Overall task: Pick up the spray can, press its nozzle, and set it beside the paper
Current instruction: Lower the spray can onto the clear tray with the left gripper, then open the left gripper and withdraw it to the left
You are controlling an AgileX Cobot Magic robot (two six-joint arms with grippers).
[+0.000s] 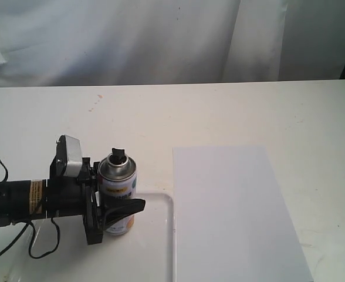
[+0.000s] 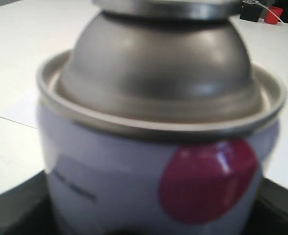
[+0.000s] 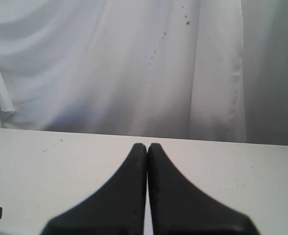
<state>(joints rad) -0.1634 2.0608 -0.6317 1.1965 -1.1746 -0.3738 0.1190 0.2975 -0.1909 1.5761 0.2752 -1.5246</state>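
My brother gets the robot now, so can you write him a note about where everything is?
Left gripper: closed around the spray can.
Right gripper: shut, holding nothing, away from the can.
Spray can: upright over the white tray; the paper lies apart from it, flat on the table.
Done: the can is grasped.
Left: lift it, press the black nozzle (nothing touches it now), then set the can beside the paper.

Bright, soft, even light; table (image 1: pixel 219 111) washed out, curtain (image 1: pixel 131 41) greyer toward 2 o'clock. L wrist view: can (image 2: pixel 149 98) too close, blurred, glare on dot (image 2: pixel 207 181).
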